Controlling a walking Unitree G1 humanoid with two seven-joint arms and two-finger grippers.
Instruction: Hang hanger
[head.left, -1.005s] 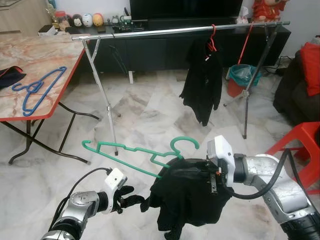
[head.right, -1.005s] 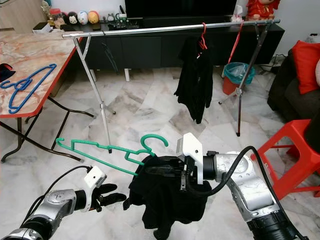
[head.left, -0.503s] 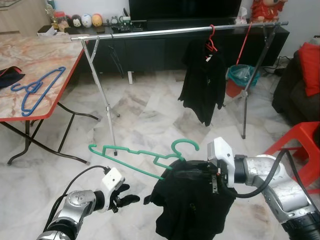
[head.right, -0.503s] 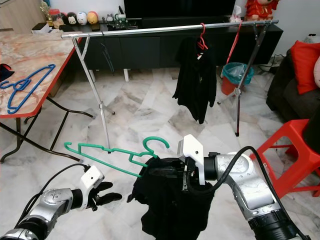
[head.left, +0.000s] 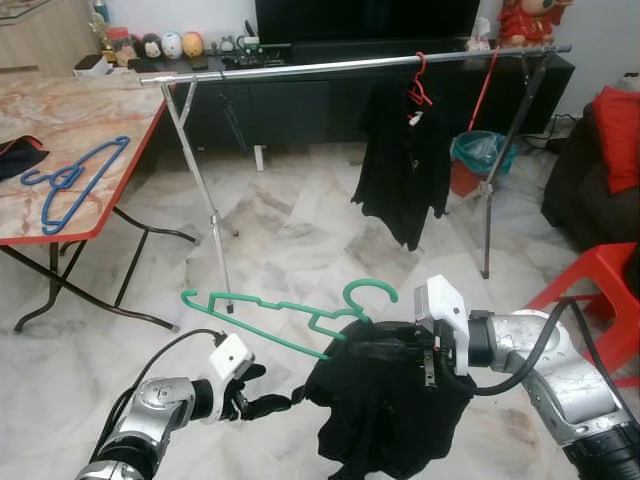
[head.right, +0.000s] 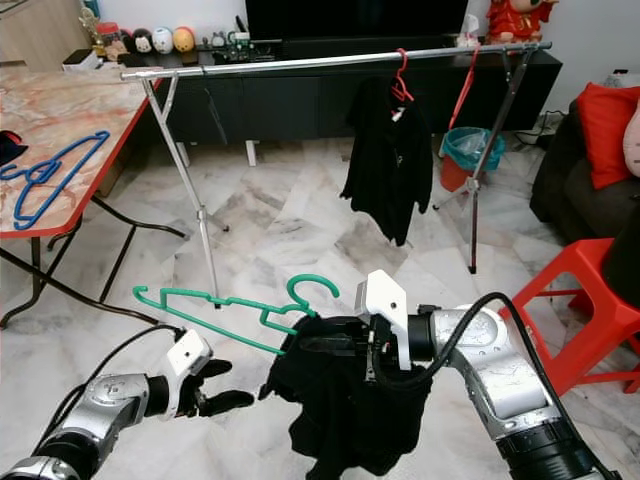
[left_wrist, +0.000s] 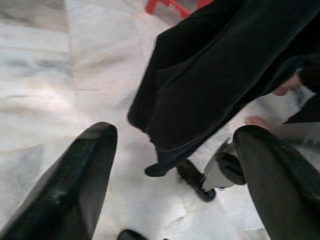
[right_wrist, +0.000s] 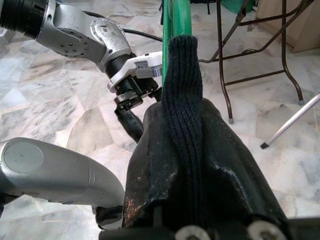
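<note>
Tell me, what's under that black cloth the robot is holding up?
The green hanger pokes out from under the black garment, one arm and hook showing. Its other arm is covered. The right gripper grips there.

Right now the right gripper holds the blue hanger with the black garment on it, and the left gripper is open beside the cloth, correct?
Not quite: the hanger in the right gripper is green, as the left eye view shows. A blue hanger lies on the table. The rest stands: the black garment hangs on it, and the left gripper is open beside the cloth.
</note>
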